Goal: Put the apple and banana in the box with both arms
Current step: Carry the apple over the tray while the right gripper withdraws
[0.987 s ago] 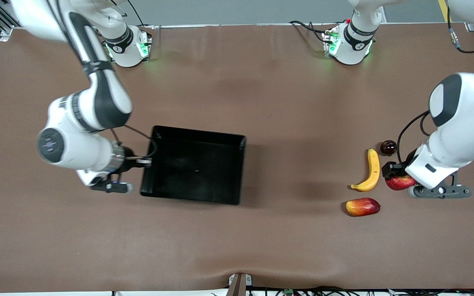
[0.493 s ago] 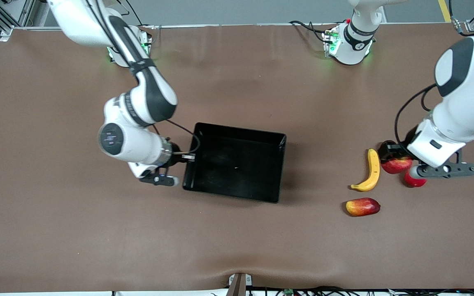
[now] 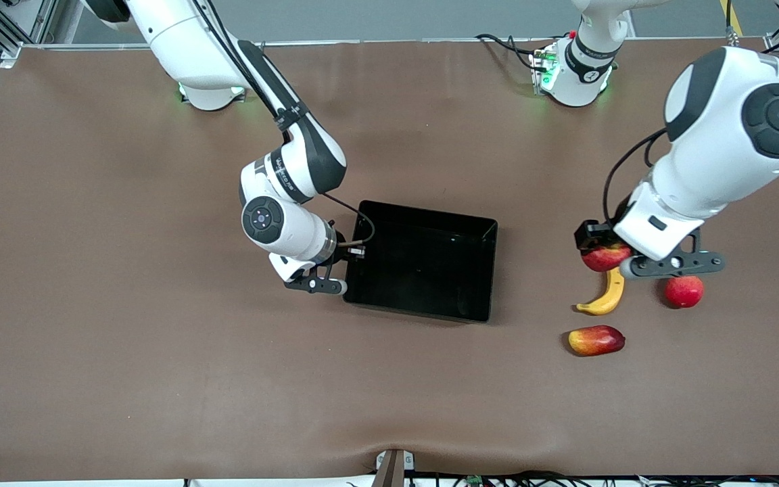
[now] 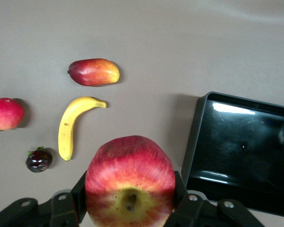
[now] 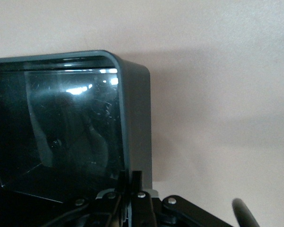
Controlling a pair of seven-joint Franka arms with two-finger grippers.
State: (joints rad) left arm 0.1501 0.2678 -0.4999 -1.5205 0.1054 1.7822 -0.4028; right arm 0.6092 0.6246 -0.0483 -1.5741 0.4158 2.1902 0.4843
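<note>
The red apple (image 3: pixel 604 258) with yellow streaks is held in my left gripper (image 3: pixel 601 251), lifted over the end of the banana (image 3: pixel 607 292) that lies farther from the front camera. In the left wrist view the fingers (image 4: pixel 79 194) clamp the apple (image 4: pixel 130 175), with the banana (image 4: pixel 70 126) on the table below. My right gripper (image 3: pixel 347 260) is shut on the wall of the black box (image 3: pixel 423 265) at the end toward the right arm. The right wrist view shows the fingers (image 5: pixel 125 182) pinching that wall (image 5: pixel 136 123). The box is empty.
A plain red round fruit (image 3: pixel 683 291) lies beside the banana toward the left arm's end. A red-and-yellow mango-like fruit (image 3: pixel 596 340) lies nearer to the front camera. A small dark fruit (image 4: pixel 39 160) shows only in the left wrist view. Bare table separates box and fruits.
My right gripper has dragged the box toward the left arm's end of the table. My left gripper has lifted the apple off the table and carried it over the banana, uncovering the plain red fruit.
</note>
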